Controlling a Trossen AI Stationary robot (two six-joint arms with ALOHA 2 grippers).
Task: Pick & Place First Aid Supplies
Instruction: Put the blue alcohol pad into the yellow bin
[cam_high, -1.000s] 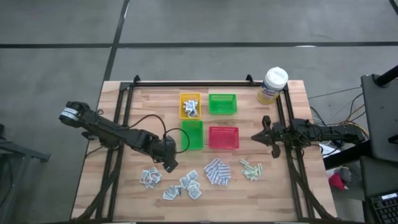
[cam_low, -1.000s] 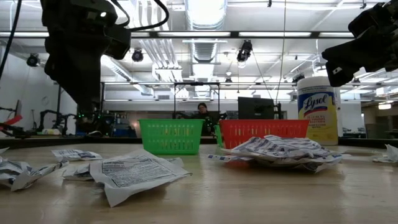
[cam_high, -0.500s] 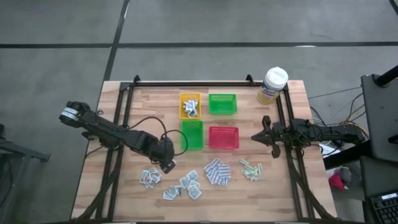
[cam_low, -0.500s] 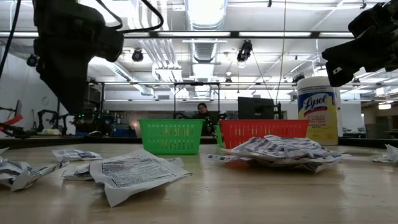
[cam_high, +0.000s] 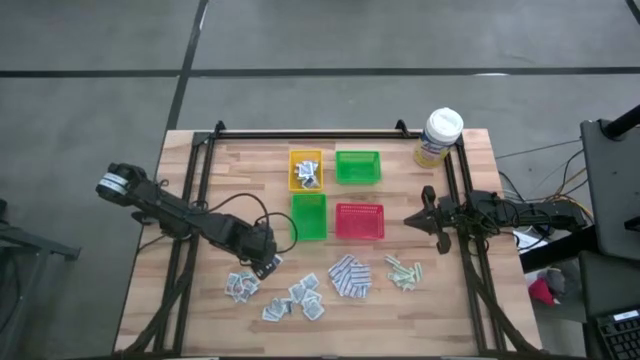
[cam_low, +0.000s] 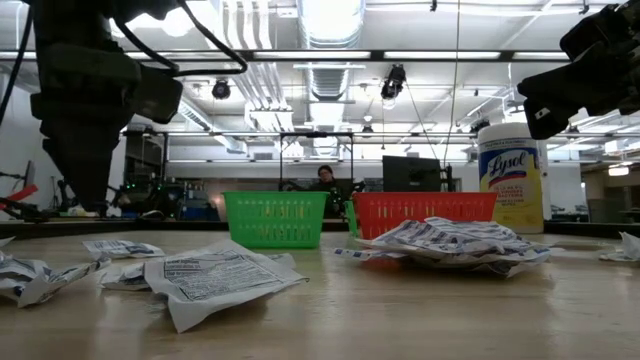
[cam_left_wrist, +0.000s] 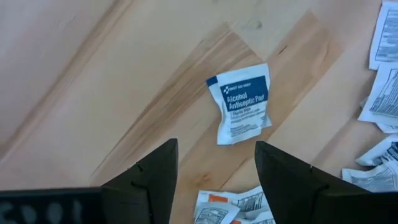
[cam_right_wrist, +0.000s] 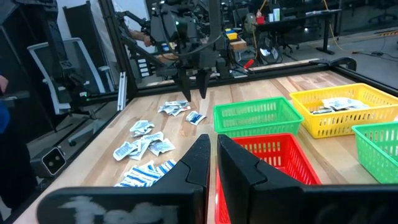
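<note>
The left gripper hangs over the wooden table with its two dark fingers spread wide and nothing between them. Just beyond the fingertips lies one white and blue alcohol pad packet, flat on the wood. Its long axis runs away from the jaws, slightly slanted, with the blue printed end farther off. More white-grey sachets lie scattered beside and behind the jaws.

Farther out, toward the right arm, sit a heap of blue-and-white pads and a few pale green strips. Past the loose piles stand four small trays. The yellow tray already holds a few packets; the two green trays and the red tray look empty, though the view from above is too coarse to be sure.

The right gripper waits at the table's right edge, fingers pressed together, holding nothing.

Judging by this, sorting has only begun and most supplies remain.
</note>
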